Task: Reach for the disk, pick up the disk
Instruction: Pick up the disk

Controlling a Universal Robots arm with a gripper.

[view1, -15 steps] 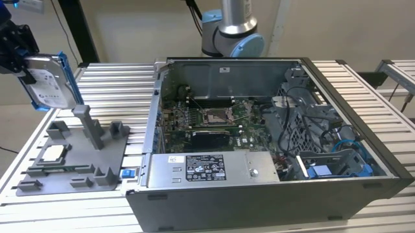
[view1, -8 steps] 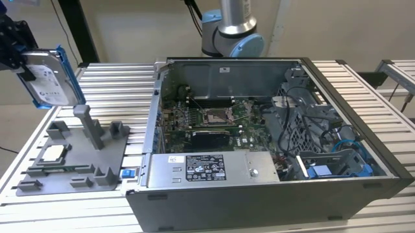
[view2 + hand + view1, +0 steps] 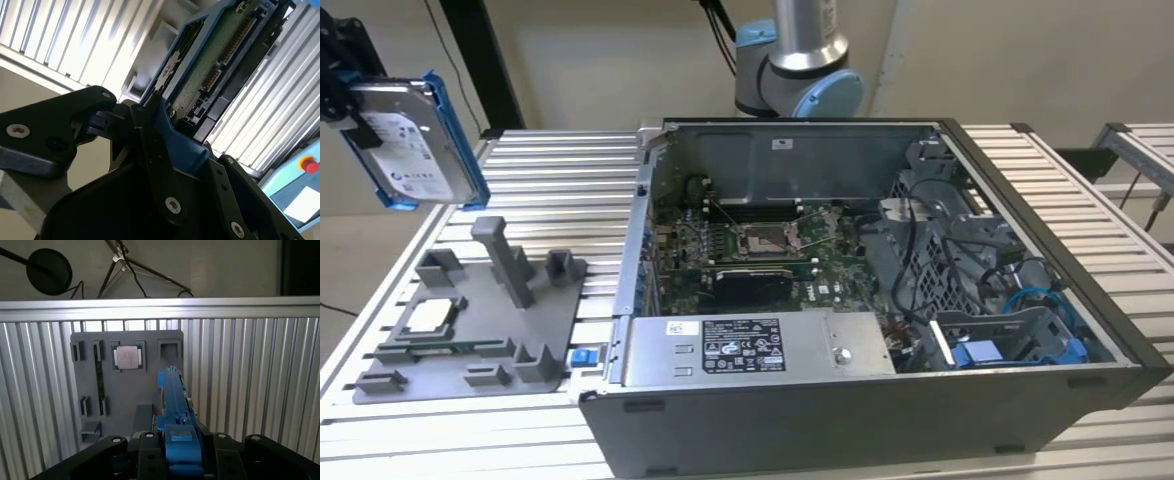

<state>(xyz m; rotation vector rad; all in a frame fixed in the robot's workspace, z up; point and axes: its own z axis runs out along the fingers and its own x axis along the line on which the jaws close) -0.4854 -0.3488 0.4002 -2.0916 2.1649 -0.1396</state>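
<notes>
The exterior view looked down at a slant across the slatted surface (image 3: 547, 170). It took in the open computer case (image 3: 854, 420) at the middle, the grey fixture (image 3: 540, 335) at the exterior view's left, and the arm's base (image 3: 794, 70) at the far edge. The first wrist view faced down past the gripper (image 3: 179, 437) onto that same fixture from well above. The second wrist view sat very close behind the gripper, facing along the disk (image 3: 200, 65). Both wrist views shared the disk and the slats.
</notes>
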